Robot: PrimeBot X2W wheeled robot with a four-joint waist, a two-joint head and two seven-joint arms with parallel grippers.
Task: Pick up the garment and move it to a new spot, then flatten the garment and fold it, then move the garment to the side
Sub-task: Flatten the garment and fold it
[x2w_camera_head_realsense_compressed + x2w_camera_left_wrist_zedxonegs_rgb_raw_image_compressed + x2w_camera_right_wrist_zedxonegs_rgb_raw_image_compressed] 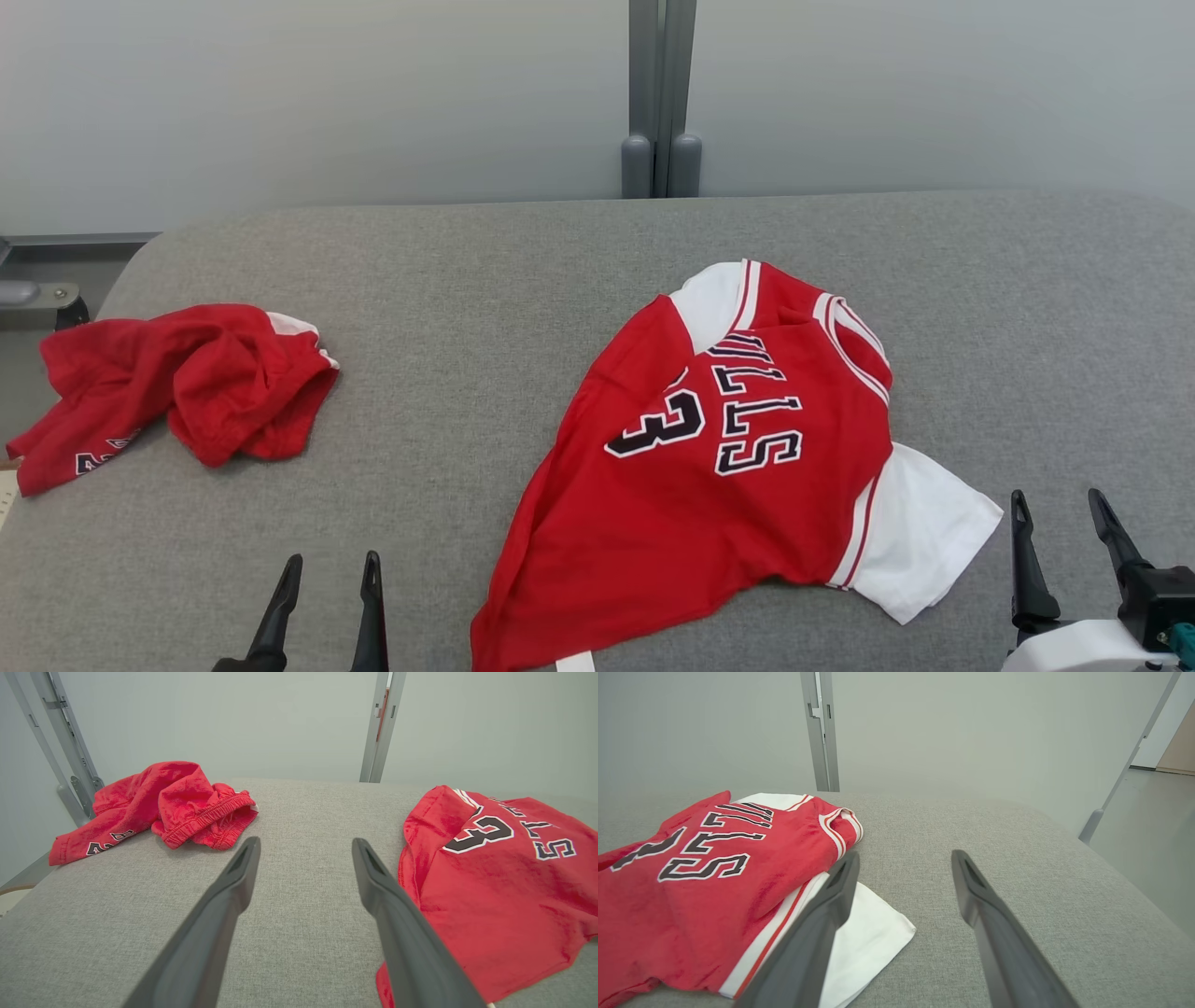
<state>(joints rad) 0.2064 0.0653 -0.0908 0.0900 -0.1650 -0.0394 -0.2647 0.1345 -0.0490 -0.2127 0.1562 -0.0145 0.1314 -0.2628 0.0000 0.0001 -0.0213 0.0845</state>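
One jersey (672, 504), grey fabric surface (467, 280), pale wall (327, 93)

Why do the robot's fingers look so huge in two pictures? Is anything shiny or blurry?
Left wrist view: the wide-angle camera sits right behind the left gripper, so it looms huge. Right wrist view: same with the right gripper. Head view: soft, even light, no glare, sharp lettering on the shirt, only faint shadows at its edges.
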